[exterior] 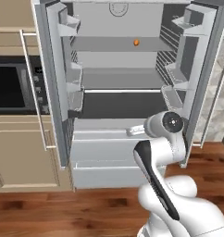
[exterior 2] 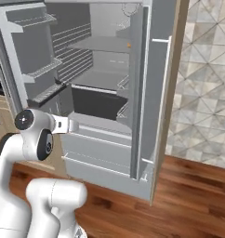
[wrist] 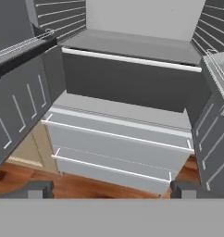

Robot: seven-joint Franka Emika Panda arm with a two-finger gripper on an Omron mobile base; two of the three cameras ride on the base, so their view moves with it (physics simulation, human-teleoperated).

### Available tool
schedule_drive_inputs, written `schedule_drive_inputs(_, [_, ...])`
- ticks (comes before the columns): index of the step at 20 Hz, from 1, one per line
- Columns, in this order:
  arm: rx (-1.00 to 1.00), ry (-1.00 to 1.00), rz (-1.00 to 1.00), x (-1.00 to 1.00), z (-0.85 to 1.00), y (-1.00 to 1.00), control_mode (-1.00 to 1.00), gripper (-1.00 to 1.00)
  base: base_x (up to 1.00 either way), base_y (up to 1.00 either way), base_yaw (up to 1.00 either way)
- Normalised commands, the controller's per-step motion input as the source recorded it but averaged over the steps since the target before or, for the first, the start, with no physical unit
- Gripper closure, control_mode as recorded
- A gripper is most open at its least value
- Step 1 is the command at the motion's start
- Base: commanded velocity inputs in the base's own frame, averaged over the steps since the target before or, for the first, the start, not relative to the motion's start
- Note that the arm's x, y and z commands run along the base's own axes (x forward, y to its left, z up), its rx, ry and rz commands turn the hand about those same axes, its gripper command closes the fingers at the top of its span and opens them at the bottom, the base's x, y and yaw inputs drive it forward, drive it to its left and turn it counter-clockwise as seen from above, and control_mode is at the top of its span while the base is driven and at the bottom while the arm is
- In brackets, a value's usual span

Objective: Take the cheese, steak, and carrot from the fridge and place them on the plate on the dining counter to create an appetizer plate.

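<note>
Writing: none readable on any surface; a faint round emblem showing high on the back wall of the fridge (exterior: pixel 118 60), too blurred to make out.
Fridge: standing with both doors swung wide, wire-railed door shelves facing inward on each side, grey inner shelves above, pale drawers (wrist: pixel 118 143) below.
Carrot: sitting as a tiny orange speck (exterior: pixel 136 42) on an upper inner shelf, right of centre in the left base view; showing again as an orange dot (exterior 2: pixel 129 45) just beside the edge of the right door in the right base view.
Cheese and steak: cannot tell where, nothing recognisable on the shelves in view.
Gripper: hanging empty in front of the lower fridge, jaws spread fully apart, dark finger tips (wrist: pixel 36 189) rising at the far sides of the hand view, touching nothing.
Arm: reaching forward from the base, wrist hovering level with the top of the drawers, well below the carrot's shelf.
In the way: right fridge door (exterior 2: pixel 154 93) seen edge-on in the right base view, hiding part of the interior; left door shelf rail (wrist: pixel 21 46) jutting in near the hand.
Around: black built-in oven (exterior: pixel 9 85) sitting in beige cabinets left of the fridge; patterned grey wall tiles (exterior 2: pixel 207 83) to the right; reddish wood floor (exterior: pixel 63 208) below.
</note>
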Motion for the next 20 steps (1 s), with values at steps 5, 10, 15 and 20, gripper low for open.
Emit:
schedule_drive_inputs(5, [0.0, 0.0, 0.0, 0.0, 0.0, 0.0, 1.0, -1.0, 0.35, 0.09, -0.26])
schedule_drive_inputs(10, [0.0, 0.0, 0.0, 0.0, 0.0, 0.0, 1.0, -1.0, 0.33, 0.03, -0.25])
schedule_drive_inputs(15, [0.0, 0.0, 0.0, 0.0, 0.0, 0.0, 1.0, -1.0, 0.57, 0.45, -0.27])
schedule_drive_inputs(20, [0.0, 0.0, 0.0, 0.0, 0.0, 0.0, 1.0, -1.0, 0.58, 0.44, -0.25])
